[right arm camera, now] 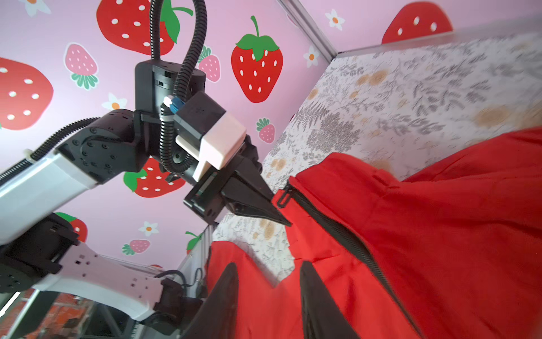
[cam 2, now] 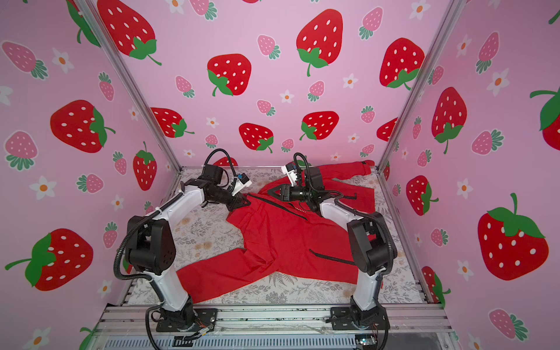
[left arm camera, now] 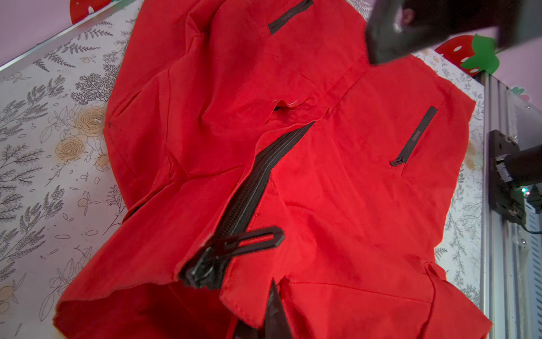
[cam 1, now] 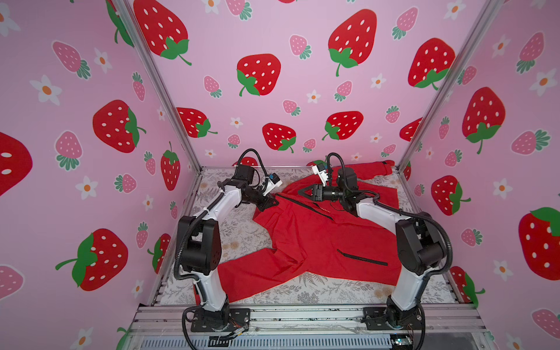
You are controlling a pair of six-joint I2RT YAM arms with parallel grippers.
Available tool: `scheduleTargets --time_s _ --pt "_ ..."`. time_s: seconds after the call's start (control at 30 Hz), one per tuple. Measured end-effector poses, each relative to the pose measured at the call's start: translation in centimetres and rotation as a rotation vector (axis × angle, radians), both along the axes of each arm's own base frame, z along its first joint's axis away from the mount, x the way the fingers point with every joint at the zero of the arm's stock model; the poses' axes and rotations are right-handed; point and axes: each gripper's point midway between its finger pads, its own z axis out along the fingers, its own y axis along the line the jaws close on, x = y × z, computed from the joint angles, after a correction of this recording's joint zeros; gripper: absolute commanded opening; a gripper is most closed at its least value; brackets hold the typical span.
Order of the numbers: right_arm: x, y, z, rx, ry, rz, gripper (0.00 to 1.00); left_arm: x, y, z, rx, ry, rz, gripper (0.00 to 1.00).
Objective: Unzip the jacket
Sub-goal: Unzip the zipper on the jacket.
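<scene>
The bright red jacket (cam 1: 318, 242) (cam 2: 288, 242) lies spread on the table between both arms. Its black front zipper (left arm camera: 258, 182) (right arm camera: 337, 232) runs closed up to the slider (left arm camera: 205, 270), with the pull tab (left arm camera: 255, 237) lying flat on the cloth. My left gripper (cam 1: 272, 201) (cam 2: 244, 201) (left arm camera: 274, 296) is shut on the jacket's top edge, right beside the slider. Cloth folds around its dark finger. My right gripper (cam 1: 304, 191) (cam 2: 274, 191) (right arm camera: 269, 293) hovers just above the collar area. It is open, and only the red cloth below shows between its fingers (right arm camera: 223, 299).
A floral cloth (cam 1: 242, 236) covers the table. One sleeve (cam 1: 251, 272) trails toward the front left and another (cam 1: 372, 168) lies at the back right corner. A black pocket zipper (cam 1: 362, 257) shows near the right arm. Strawberry-print walls (cam 1: 257, 75) and metal rails (cam 1: 303, 315) enclose the space.
</scene>
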Motion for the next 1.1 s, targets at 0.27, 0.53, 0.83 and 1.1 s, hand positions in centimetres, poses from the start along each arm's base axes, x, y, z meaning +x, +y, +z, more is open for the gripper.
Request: scheduleTargets --time_s 0.27,0.53,0.83,1.1 --pt "0.4 2.0 -3.1 0.073 0.369 -0.118 0.32 -0.5 -0.4 -1.3 -0.003 0.039 0.018 0.00" --pt "1.0 3.5 -3.5 0.206 0.735 -0.200 0.30 -1.4 -1.4 -3.2 0.031 0.049 0.012 0.00" --pt "-1.4 4.0 -5.1 0.189 0.959 -0.259 0.28 -1.0 -1.8 -3.5 0.054 0.025 0.026 0.00" --pt "-1.3 3.5 -5.5 0.196 1.014 -0.308 0.31 -1.0 -1.9 -3.9 0.066 0.019 0.028 0.00"
